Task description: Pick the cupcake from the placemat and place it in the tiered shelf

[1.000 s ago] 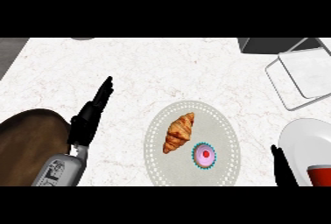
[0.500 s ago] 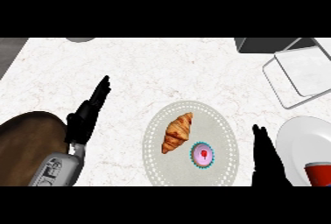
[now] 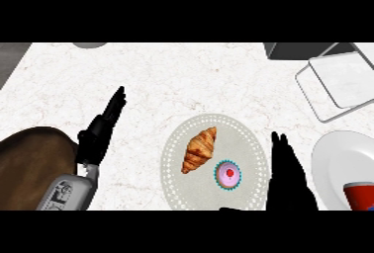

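Bright, even light over the pale marble counter point(image 3: 190, 79); no glare, barely any shadows.

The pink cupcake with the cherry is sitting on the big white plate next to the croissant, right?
Not quite. The head view shows the pink cupcake sitting beside the golden croissant on the round grey placemat, not on the big white plate.

On the placemat point(image 3: 252, 148) the cupcake point(image 3: 228, 174) lies at 4 o'clock of the croissant point(image 3: 199, 149); shelf point(image 3: 337, 84) at 2 o'clock, plate point(image 3: 337, 163) at 3.
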Motion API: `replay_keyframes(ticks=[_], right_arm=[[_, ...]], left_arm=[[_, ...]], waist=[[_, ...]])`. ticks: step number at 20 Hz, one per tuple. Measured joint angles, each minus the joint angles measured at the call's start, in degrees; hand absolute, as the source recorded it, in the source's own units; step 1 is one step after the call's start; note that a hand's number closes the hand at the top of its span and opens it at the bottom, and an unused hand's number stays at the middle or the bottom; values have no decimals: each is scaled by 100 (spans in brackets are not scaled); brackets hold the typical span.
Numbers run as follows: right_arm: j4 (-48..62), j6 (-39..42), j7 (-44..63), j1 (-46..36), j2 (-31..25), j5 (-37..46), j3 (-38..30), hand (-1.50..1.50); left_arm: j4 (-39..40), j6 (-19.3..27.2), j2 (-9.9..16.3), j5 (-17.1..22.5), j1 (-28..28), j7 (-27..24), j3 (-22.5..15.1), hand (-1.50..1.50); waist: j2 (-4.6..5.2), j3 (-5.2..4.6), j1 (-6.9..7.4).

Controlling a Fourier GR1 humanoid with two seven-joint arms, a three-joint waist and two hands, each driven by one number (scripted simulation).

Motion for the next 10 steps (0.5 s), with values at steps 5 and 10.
replay_keyframes(ticks=[5,10], right_arm=[[293,-96,-3,-22,1,-60,-63,-150],[499,-132,-10,-82,0,-141,-113,-150]], left_arm=[[-62,-53,37,1,51,12,33,0],[-35,-102,62,23,60,-6,107,0]], waist=[[-5,3,-10],[-5,4,-24]])
